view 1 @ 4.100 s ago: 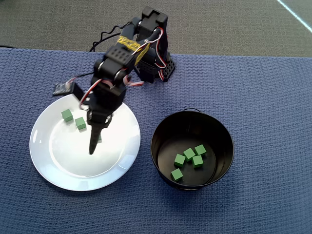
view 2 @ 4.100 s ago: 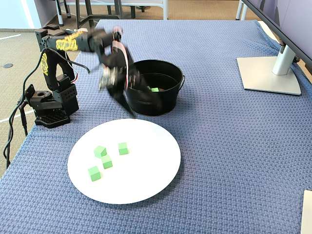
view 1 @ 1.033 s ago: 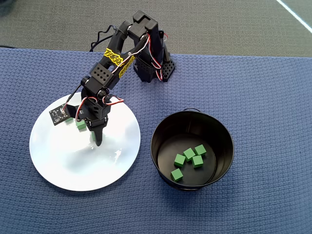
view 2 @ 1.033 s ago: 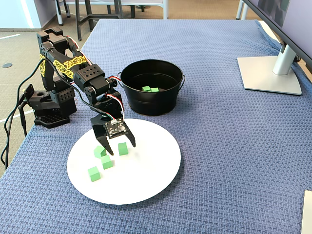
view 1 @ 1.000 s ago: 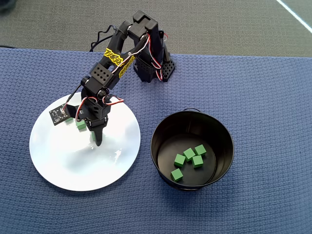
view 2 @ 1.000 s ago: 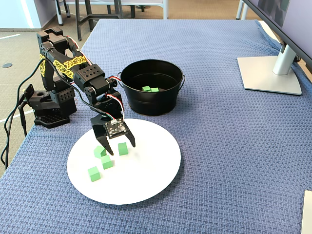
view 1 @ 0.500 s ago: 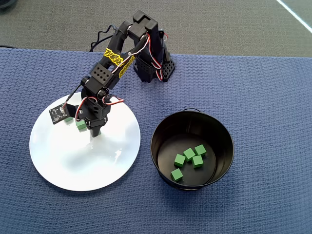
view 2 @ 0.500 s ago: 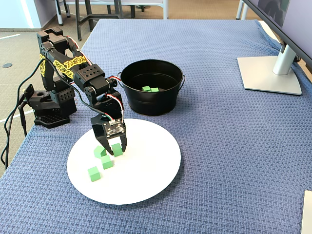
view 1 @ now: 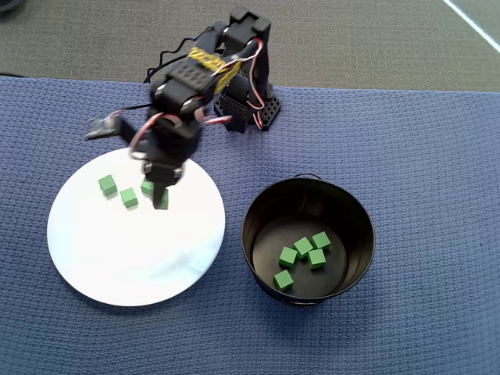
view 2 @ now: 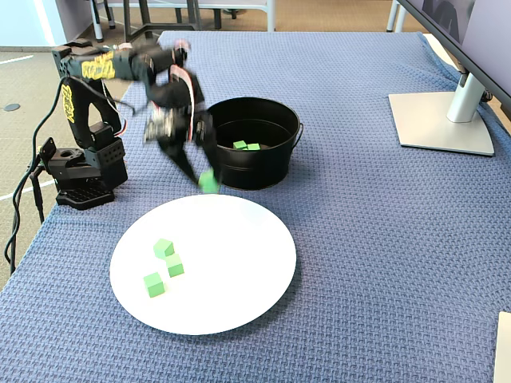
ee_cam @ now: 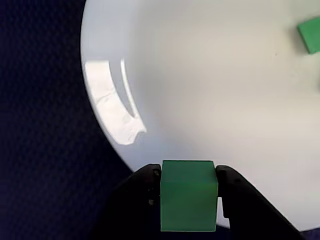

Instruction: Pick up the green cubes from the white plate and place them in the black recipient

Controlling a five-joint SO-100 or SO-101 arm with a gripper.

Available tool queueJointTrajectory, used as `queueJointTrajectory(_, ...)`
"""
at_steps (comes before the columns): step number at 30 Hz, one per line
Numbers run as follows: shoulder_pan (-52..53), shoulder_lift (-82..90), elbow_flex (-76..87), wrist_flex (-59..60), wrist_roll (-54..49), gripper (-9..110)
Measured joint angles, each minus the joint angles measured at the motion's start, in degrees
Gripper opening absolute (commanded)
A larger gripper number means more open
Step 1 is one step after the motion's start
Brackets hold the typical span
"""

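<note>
Wrist view shows the gripper (ee_cam: 188,200) clenched on one of the green cubes (ee_cam: 188,195), its two dark fingers (ee_cam: 236,200) pressed flat against the cube's left and right faces, with the jaws parted only as wide as the cube itself. Beneath it lies the white plate (ee_cam: 210,85), and another green cube sits at that view's upper right edge. From the fixed view the gripper (view 2: 206,182) hangs in the air above the blue woven cloth (view 2: 359,239), between the plate (view 2: 239,271) and the black recipient (view 2: 254,159), with the held cube (view 2: 208,182) clear of the plate surface; the arm is motion-blurred. Three green cubes rest on the plate's left part in the fixed view, close together. In the overhead view the gripper (view 1: 162,197) sits over the upper part of the plate (view 1: 117,258), and the recipient (view 1: 308,238), well apart to the right, holds five green cubes on its shiny floor.
</note>
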Motion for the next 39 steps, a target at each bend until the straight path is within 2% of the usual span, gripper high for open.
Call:
queueJointTrajectory(10, -28.9, 4.0, -2.9, 5.8, 15.6, 0)
queueJointTrajectory(16, -38.5, -5.4, -3.7, 2.0, 18.7, 0)
queueJointTrajectory(18, -39.5, -7.4, -3.7, 0.6, 19.2, 2)
queueJointTrajectory(21, -39.6, -7.7, -3.7, -0.8, 19.2, 33)
queueJointTrajectory(23, -39.3, -7.8, -3.7, -0.8, 18.2, 41)
queueJointTrajectory(33, -38.1, -7.4, -2.7, -0.8, 13.1, 45)
queueJointTrajectory(39, -28.0, -2.6, -8.0, 3.7, 13.0, 42)
